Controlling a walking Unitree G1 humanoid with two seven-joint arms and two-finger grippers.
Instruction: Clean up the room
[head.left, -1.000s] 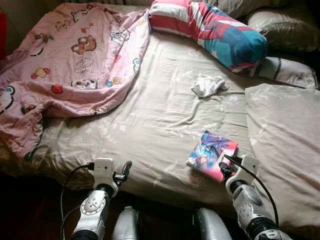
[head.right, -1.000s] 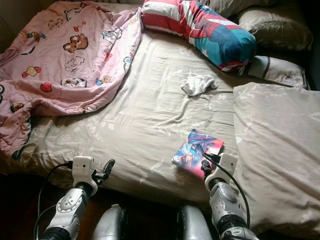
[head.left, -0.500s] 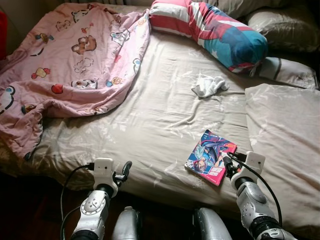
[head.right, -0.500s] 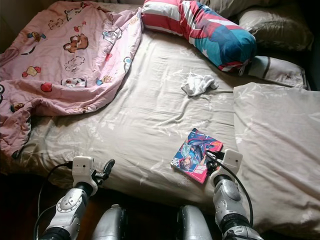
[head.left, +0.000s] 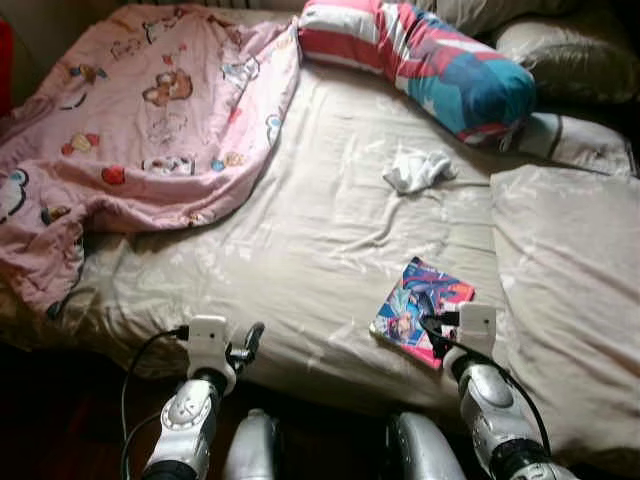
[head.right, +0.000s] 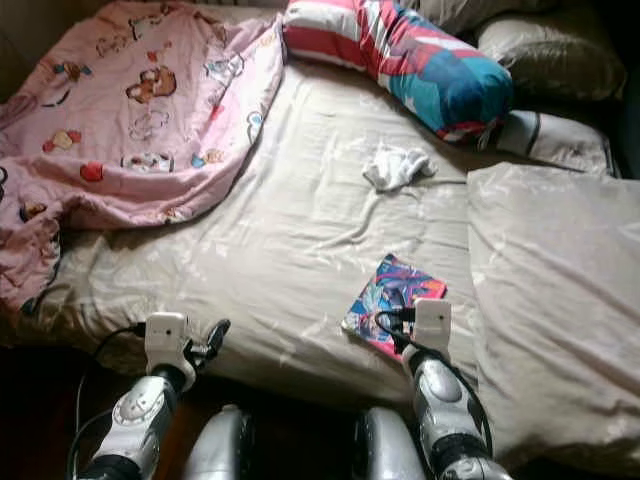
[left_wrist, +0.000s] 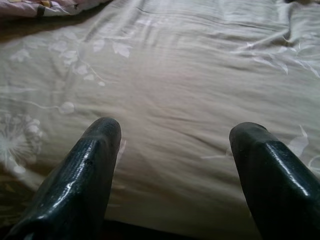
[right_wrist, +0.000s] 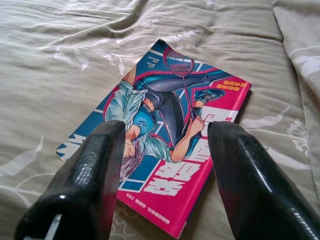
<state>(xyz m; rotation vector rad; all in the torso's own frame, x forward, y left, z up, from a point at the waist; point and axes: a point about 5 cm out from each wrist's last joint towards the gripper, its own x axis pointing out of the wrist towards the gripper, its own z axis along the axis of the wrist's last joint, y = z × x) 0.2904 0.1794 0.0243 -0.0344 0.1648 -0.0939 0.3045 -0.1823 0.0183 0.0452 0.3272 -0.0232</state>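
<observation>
The comic book (right_wrist: 172, 132) lies flat on the bed (head.left: 300, 230) sheet near its front edge, just left of the beige pillow (head.left: 565, 290), and the right gripper (right_wrist: 165, 150) hangs over its near end with jaws released, the cover showing in the gap between them. From the book, a crumpled white cloth (head.left: 418, 170) lies at 12 o'clock, the pink blanket (head.left: 140, 130) at 10 o'clock. The left gripper (left_wrist: 175, 145) hovers at the bed's front edge, jaws spread over bare sheet.
</observation>
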